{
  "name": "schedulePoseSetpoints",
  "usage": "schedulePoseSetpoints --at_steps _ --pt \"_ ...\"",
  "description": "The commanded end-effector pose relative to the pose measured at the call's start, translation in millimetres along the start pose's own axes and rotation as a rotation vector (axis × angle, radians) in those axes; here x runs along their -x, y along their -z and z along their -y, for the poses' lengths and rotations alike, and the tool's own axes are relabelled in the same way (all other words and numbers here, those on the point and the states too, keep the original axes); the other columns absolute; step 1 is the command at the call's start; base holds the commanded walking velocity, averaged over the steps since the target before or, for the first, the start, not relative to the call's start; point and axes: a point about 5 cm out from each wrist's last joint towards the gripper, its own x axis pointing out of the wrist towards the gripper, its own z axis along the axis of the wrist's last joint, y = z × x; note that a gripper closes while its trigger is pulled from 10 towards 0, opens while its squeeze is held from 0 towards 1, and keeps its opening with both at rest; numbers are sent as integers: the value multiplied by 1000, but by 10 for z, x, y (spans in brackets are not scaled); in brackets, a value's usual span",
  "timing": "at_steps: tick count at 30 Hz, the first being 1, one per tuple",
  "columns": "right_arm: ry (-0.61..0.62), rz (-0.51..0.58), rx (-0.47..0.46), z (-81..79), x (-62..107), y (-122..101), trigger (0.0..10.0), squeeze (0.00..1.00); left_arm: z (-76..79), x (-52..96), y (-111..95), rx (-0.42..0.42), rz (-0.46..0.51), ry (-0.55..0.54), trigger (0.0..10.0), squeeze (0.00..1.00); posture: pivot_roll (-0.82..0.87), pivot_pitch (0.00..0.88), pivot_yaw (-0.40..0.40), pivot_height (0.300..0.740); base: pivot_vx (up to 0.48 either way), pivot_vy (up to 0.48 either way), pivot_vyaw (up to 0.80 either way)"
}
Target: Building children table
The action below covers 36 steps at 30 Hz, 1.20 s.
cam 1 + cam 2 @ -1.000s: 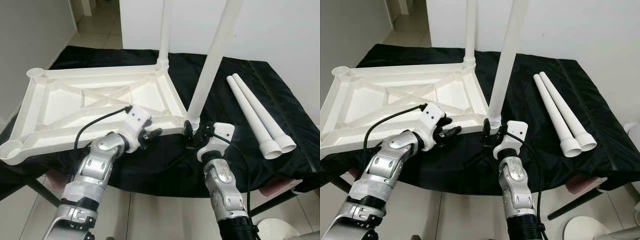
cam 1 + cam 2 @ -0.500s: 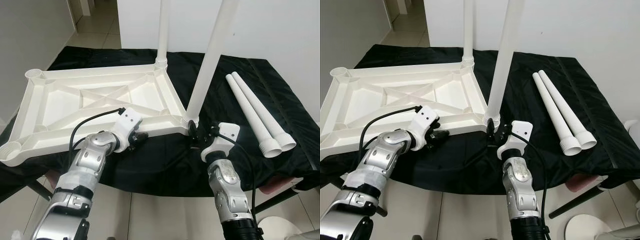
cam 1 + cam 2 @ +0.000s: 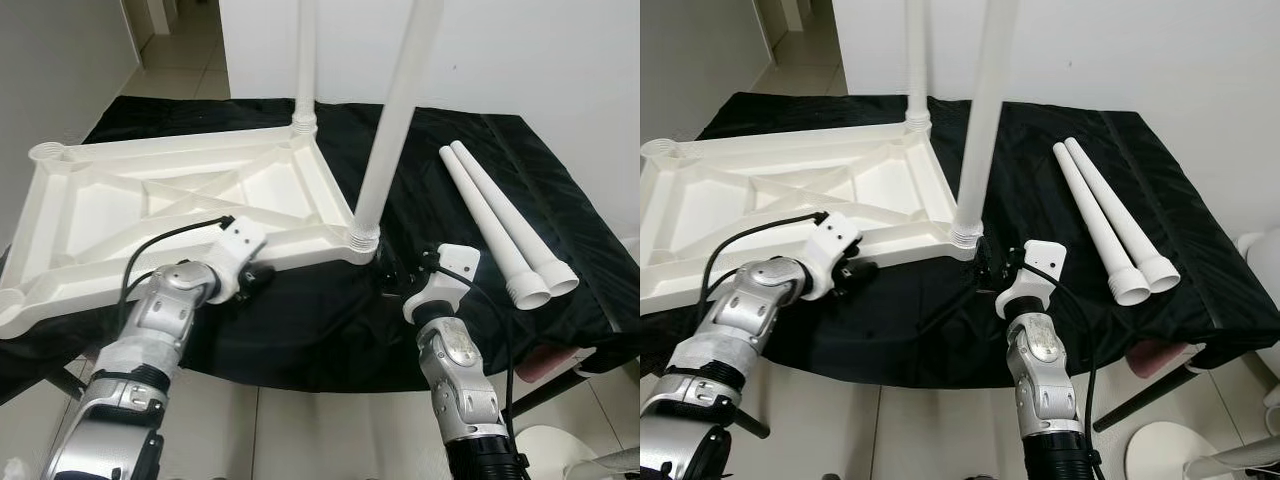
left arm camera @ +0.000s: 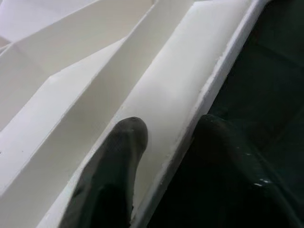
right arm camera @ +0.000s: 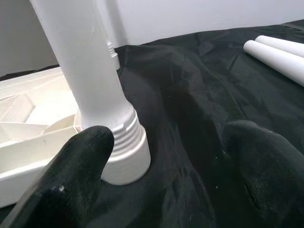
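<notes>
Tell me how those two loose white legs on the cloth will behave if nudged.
The two loose legs are round tapered tubes, so they would probably roll, likely curving. They look like hollow plastic, probably light and stiff. The wrinkled black cloth may slow them.

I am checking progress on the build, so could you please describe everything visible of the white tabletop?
The white plastic tabletop lies upside down on the black cloth, its ribbed underside with crossed braces facing up. Two white legs stand in its right-hand corner sockets; the left-hand sockets are empty. The left gripper straddles its near rim, one finger inside and one outside.
</notes>
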Motion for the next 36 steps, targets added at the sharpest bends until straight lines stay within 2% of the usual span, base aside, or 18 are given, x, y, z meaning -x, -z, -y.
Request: schedulePoseSetpoints --at_steps 1,10,11,13,14,15,16,18,19,22,23,26,27,30,33,35,36 --pt "-4 -5 0 1 -20 -11 10000 0 -178 52 126 31 -50 -306 0 0 -6 55 -7 740 0 0 0" --pt "-2 -3 1 4 -27 -19 10000 0 -70 -5 10 33 16 -277 0 0 -9 55 -7 740 0 0 0" --pt "-2 -4 1 6 -25 -18 10000 0 -29 -25 -38 37 48 -260 3725 0 -9 55 -6 740 0 0 0" --pt "-2 -4 1 6 -25 -18 10000 0 -29 -25 -38 37 48 -260 3725 0 -9 55 -6 740 0 0 0" --pt "-2 -5 1 7 -23 -17 10000 0 31 -51 -115 16 88 -241 10000 0 -9 58 -6 740 0 0 0" --pt "-2 -5 1 7 -23 -17 10000 0 31 -51 -115 16 88 -241 10000 0 -9 58 -6 740 0 0 0" --pt "0 -6 1 8 -21 -13 10000 0 107 -66 -208 7 150 -210 10000 0 -8 58 -5 740 0 0 0" --pt "2 -9 1 11 -20 -5 10000 0 222 -62 -331 78 246 -130 10000 0 -10 60 -4 740 0 0 0" --pt "4 -9 0 12 -19 -4 10000 0 261 -48 -371 105 281 -98 10000 1000 -10 61 -2 740 0 0 0" --pt "5 -9 0 13 -18 -5 10000 0 281 -39 -391 118 297 -82 10000 1000 -10 61 -2 740 0 0 0" --pt "8 -10 0 16 -18 -4 10000 0 321 -9 -452 100 346 -47 10000 663 -9 62 -1 740 0 0 0" --pt "9 -9 -2 16 -15 -4 10000 0 339 9 -476 116 370 -21 10000 663 -8 65 1 740 0 0 0" --pt "10 -9 -2 15 -13 -3 10000 0 305 31 -499 144 389 -24 10000 0 -7 65 1 740 0 0 0" --pt "10 -9 -3 8 -8 -2 10000 0 213 88 -541 186 434 -37 10000 0 -7 67 4 740 0 0 0" --pt "10 -9 -3 8 -8 -1 10000 0 188 102 -537 178 434 -41 10000 0 -7 67 4 740 0 0 0" --pt "12 -9 -3 14 -6 1 10000 0 -28 154 -436 123 370 -122 10000 0 -3 69 6 740 0 0 0" --pt "12 -9 -3 14 -6 1 10000 0 -28 154 -436 123 370 -122 10000 0 -3 69 6 740 0 0 0"
